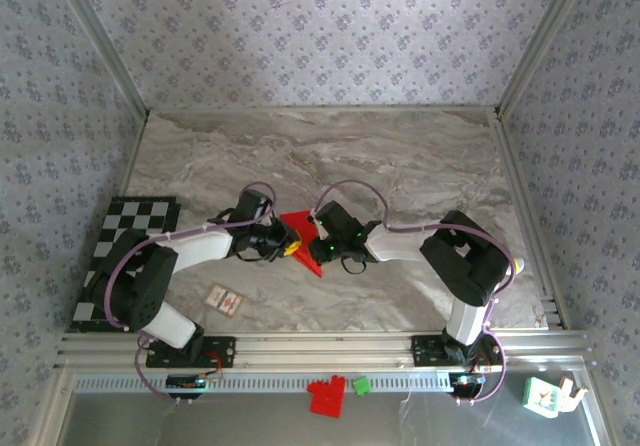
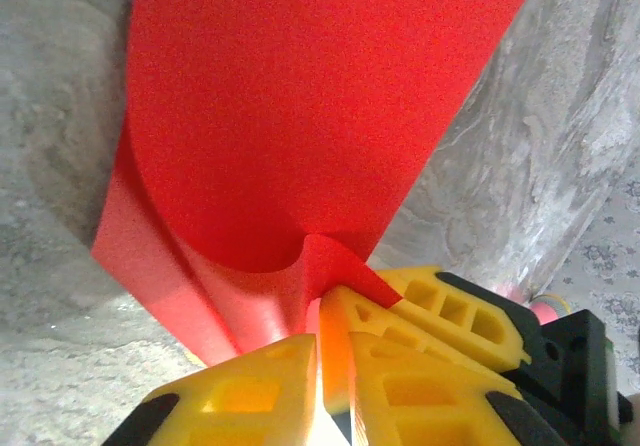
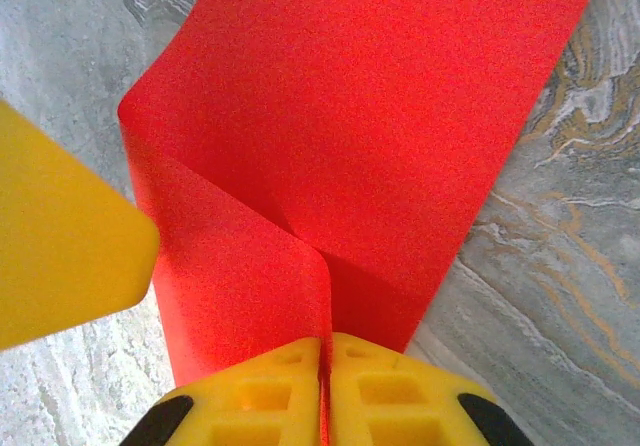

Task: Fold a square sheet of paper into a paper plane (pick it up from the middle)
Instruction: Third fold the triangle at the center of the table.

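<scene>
Around the red paper [image 1: 298, 226] at table centre, the marble table [image 1: 400, 156] is bare from 10 through 2 o'clock, and a narrower bare strip opens at 6. The left arm [image 1: 190, 251] blocks 8 o'clock and the right arm [image 1: 420, 238] 4; a checkered mat [image 1: 135, 226] lies at 9, a white card [image 1: 224, 300] at 7.

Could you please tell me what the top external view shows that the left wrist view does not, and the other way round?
Top view: a checkered mat, a small white card and a red brick block by the near rail. Left wrist view: close up, the edge of the red paper curling into the left hand, whose yellow fingers pinch it. Both: the red paper, both hands and the marble table.
</scene>
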Controlling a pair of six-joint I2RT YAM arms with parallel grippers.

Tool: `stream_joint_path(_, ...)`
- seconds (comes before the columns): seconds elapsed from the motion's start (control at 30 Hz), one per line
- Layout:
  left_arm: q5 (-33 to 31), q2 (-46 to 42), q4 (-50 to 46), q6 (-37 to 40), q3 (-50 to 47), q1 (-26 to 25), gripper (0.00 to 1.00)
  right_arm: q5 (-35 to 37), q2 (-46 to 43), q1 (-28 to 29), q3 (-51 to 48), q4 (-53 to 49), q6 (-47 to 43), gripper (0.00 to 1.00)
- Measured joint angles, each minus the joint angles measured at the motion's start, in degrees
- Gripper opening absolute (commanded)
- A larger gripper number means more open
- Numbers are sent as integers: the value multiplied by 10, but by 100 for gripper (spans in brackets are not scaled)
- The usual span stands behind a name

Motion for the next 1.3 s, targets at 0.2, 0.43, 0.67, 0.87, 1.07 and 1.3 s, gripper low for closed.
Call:
stream_joint_path(0.2,2,0,10,-1,-5,-4,16,-2,3,0,6,-5,0,10)
stream_joint_path(0.43,2,2,12,3,-16,-4,15,-2,8,0,12,-10,0,10)
stream_joint_path(0.67,1,17,11,7,-16,-4,14,-2,8,0,13,-12,0,10)
stream_joint_path(0.87,-1,20,7,12,-16,-4,14,-2,8,0,13,-12,0,10)
stream_joint_path(1.07,-3,20,5,14,-16,-4,14,-2,8,0,13,-12,0,10)
stream_joint_path(1.3,-6,28,-4,16,-16,-4,13,-2,8,0,13,-12,4,10)
